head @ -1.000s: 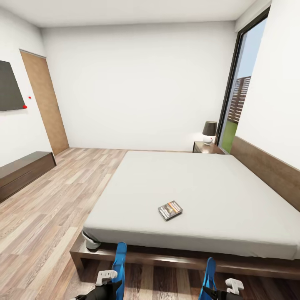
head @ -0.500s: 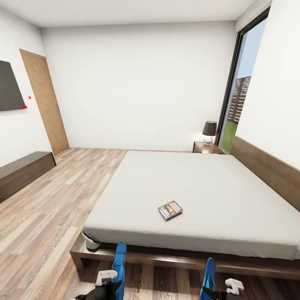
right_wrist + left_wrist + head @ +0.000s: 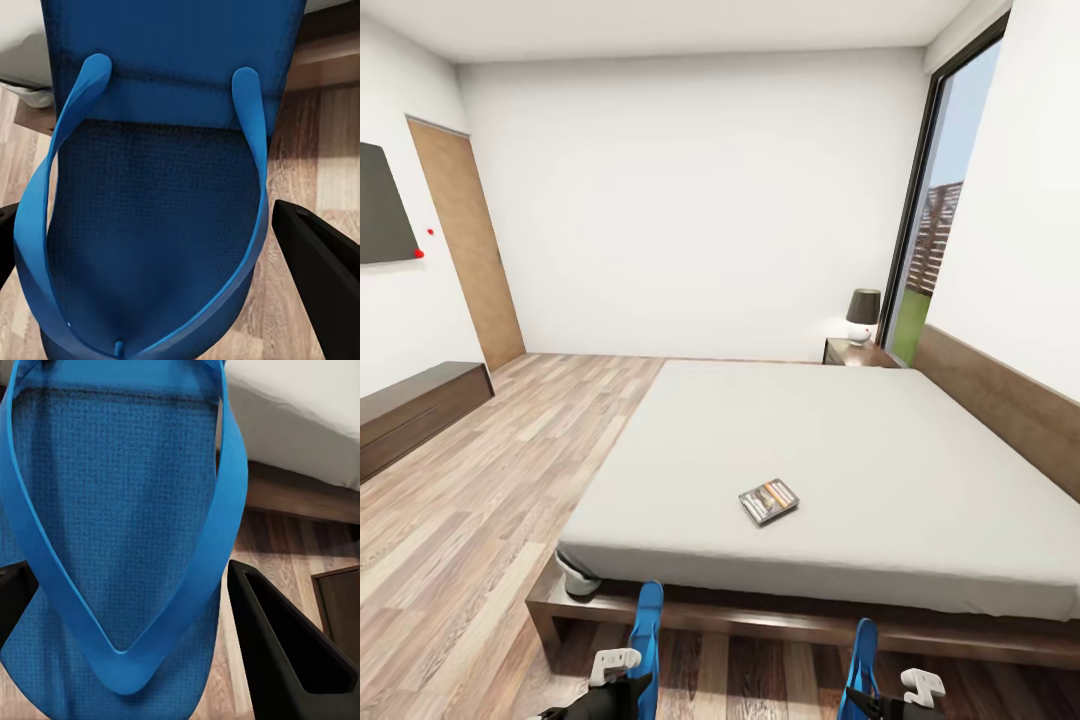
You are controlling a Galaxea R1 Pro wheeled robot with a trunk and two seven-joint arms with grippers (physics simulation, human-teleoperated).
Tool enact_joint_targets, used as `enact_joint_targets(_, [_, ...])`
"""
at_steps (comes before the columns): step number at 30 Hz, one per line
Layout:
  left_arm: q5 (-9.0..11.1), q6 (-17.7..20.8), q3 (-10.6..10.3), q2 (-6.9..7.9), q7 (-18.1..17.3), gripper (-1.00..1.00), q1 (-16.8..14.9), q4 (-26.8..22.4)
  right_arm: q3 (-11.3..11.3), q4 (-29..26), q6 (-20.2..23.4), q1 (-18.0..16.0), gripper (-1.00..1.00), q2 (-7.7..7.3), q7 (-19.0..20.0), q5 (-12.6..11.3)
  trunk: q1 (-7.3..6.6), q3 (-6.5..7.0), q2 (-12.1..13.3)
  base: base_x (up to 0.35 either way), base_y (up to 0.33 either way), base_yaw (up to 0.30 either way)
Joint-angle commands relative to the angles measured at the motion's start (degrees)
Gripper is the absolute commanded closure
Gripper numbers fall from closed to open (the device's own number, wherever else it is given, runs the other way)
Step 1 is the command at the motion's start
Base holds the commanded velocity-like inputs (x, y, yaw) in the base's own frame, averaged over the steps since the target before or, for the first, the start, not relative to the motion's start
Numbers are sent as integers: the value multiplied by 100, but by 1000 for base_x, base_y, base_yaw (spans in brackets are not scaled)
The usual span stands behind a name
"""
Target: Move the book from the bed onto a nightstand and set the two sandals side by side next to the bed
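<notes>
No legible txt; book (image 3: pixel 768 501) cover lettering too small, blurred.

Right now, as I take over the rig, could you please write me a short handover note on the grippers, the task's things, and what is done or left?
Left gripper: its dark fingers sit either side of one bright blue flip-flop sandal, apparently gripping it.
Right gripper: likewise, around the second blue sandal.
Both are held just above the wood floor by the near side of the large grey-mattressed bed.
The small dark paperback book lies on the mattress, untouched.
The dark-brown nightstand, bearing a lamp, stands at the far side by the headboard.
Done: sandals picked up.
Left: set them side by side next to the bed; move the book to the nightstand.
</notes>
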Motion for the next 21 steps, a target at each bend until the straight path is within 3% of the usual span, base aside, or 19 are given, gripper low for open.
enact_joint_targets(1, [-31,-25,32,-2,-27,100,-5,4,-33,6,0,-5,100,0,24,7,23,-25,-46,0,0,0])
enact_joint_targets(15, [-48,-16,32,37,128,100,-6,-9,-47,6,4,-5,100,-5,30,1,330,-277,-607,0,0,0])
enact_joint_targets(19, [-54,-15,21,33,863,100,-6,-35,-66,6,13,-5,100,-70,60,-1,418,-348,-768,0,0,0])
enact_joint_targets(20, [-55,-16,10,22,1139,100,-6,-37,-66,6,16,-5,100,-159,99,-4,440,-366,-808,0,0,0])
enact_joint_targets(21, [-56,-16,-6,-1,1591,100,-6,-39,-59,6,21,-5,100,-355,196,-11,462,-384,-848,0,0,0])
